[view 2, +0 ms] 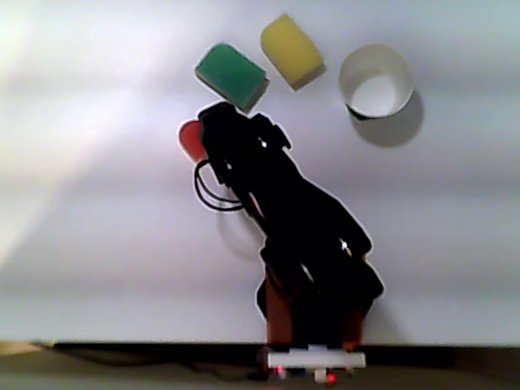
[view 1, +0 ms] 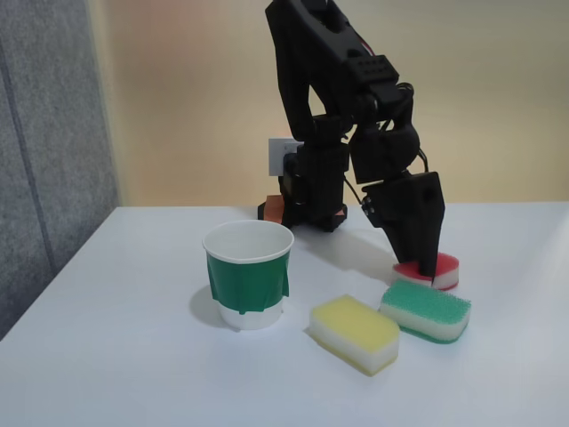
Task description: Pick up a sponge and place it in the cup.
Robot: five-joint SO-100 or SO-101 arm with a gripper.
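The sponge [view 1: 406,268], red on top and white below, lies on the white table right of centre in the fixed view. It peeks out as a red patch [view 2: 189,138] beside the arm in the other view. My gripper [view 1: 429,274] points down onto it, and its dark fingers look closed around the sponge's middle, hiding part of it. The sponge still rests on the table. The cup [view 1: 249,280], white paper with a dark green band, stands upright and empty to the left. In the other view the cup [view 2: 402,69] is at the top right.
A yellow-and-white sponge [view 1: 354,331] and a green-and-white sponge [view 1: 425,309] lie close in front of the red one; the green sponge [view 2: 231,73] almost touches the gripper. The arm's base [view 1: 307,200] stands at the table's back. A grey panel [view 1: 44,133] borders the left side.
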